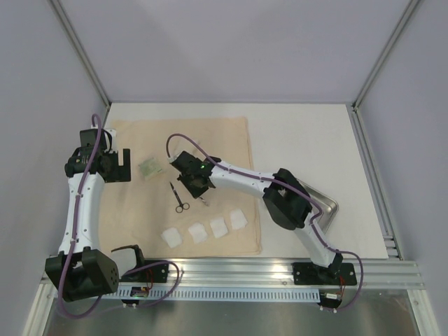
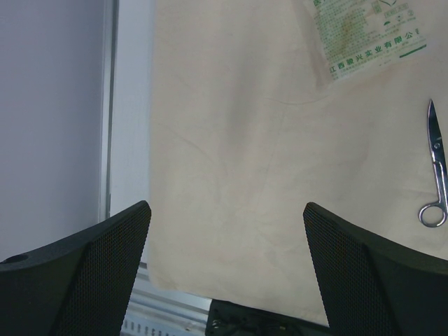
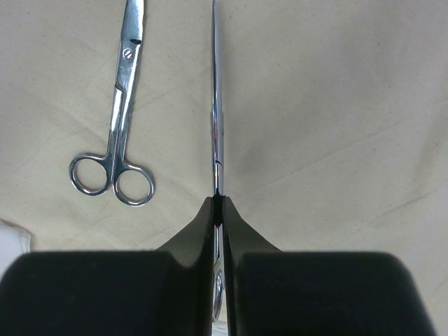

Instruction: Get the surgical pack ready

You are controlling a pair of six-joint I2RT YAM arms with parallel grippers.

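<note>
While the right gripper (image 3: 218,206) is pinching its jaws fully together on a ring-handled instrument, the slim steel tool is pointing straight away from the wrist camera, seen edge-on above the beige cloth (image 3: 336,105). Whether the tips are touching the fabric cannot be told. The scissors (image 3: 115,140) are lying flat on the cloth just beside the held instrument, with blades closed and finger loops toward the gripper.

In the overhead view, the cloth is lying spread flat over the left half of the white table (image 1: 301,140), and the right gripper is hovering over its middle. Four white gauze squares (image 1: 198,232) are sitting in a loose row along the cloth's near edge, each apart from the next. A small packet (image 1: 150,169) with green printing is lying on the cloth beyond the scissors. The steel tray (image 1: 327,204) is resting on the bare table off the cloth's right side, partly hidden under the right arm.

The left gripper (image 2: 225,206) is hanging above the left part of the cloth with its jaws spread wide and nothing between them.
</note>
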